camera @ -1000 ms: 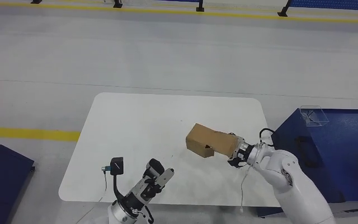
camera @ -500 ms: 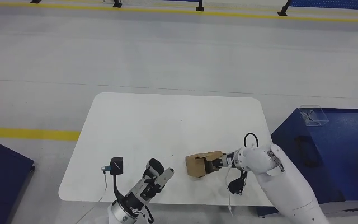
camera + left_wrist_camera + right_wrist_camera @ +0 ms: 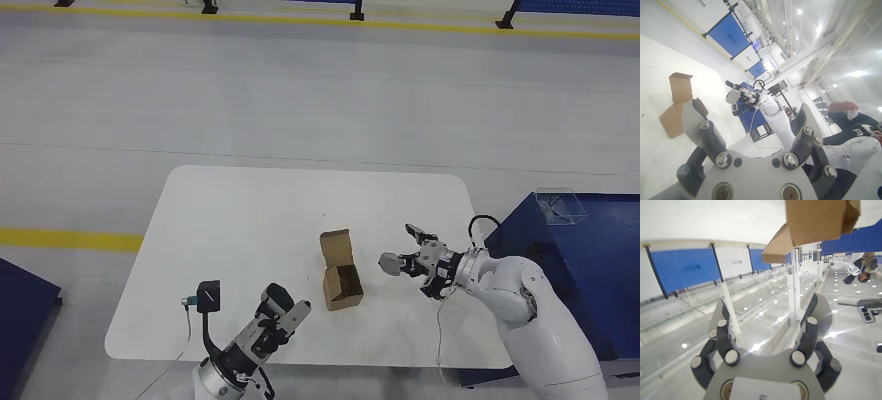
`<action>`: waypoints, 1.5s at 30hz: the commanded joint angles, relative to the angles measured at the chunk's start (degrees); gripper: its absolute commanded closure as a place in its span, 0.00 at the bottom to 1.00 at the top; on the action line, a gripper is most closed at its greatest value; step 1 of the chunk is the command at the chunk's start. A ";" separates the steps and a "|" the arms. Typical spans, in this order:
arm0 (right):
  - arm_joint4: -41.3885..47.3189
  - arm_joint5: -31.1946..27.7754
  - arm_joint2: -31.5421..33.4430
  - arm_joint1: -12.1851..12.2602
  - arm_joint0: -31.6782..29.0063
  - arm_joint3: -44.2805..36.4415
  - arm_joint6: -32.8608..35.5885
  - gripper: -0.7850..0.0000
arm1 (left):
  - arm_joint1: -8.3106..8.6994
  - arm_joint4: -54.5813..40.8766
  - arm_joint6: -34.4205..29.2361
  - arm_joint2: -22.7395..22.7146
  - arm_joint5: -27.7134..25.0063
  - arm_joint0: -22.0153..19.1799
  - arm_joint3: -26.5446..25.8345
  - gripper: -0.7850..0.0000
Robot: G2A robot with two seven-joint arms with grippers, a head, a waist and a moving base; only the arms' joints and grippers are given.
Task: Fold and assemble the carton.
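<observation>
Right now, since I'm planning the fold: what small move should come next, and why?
Probably ease the right pincer toward the carton and push its raised flap down. The carton sits on the table with nothing gripping it and that flap upright. The open pincer hovers beside it, empty.

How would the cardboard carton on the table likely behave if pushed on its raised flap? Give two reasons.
It probably slides or tips easily: the carton looks thin-walled and hollow, standing free on the smooth table. The raised flap would likely bend at its crease before the box moves.
</observation>
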 commanded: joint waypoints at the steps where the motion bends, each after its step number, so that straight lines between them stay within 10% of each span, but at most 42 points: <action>1: -16.40 2.39 -0.23 0.10 -0.15 1.77 16.60 0.00 | 0.00 0.00 0.00 0.00 0.00 0.00 0.00 0.00; 6: -44.52 -4.14 -4.42 0.36 2.33 10.29 52.61 0.00 | 0.00 0.00 0.00 0.00 0.00 0.00 0.00 0.00; 19: -44.52 -4.14 -4.42 0.36 2.33 10.29 52.61 0.00 | 0.00 0.00 0.00 0.00 0.00 0.00 0.00 0.00; 31: -101.52 -29.54 -11.54 1.85 -1.22 1.70 37.46 0.00 | -3.90 51.40 -5.66 18.94 38.38 -21.66 16.36 0.00; 45: -129.37 -35.57 -16.36 2.22 -3.86 -1.14 39.62 0.00 | -10.18 54.97 -15.20 29.58 46.71 -35.78 35.21 0.00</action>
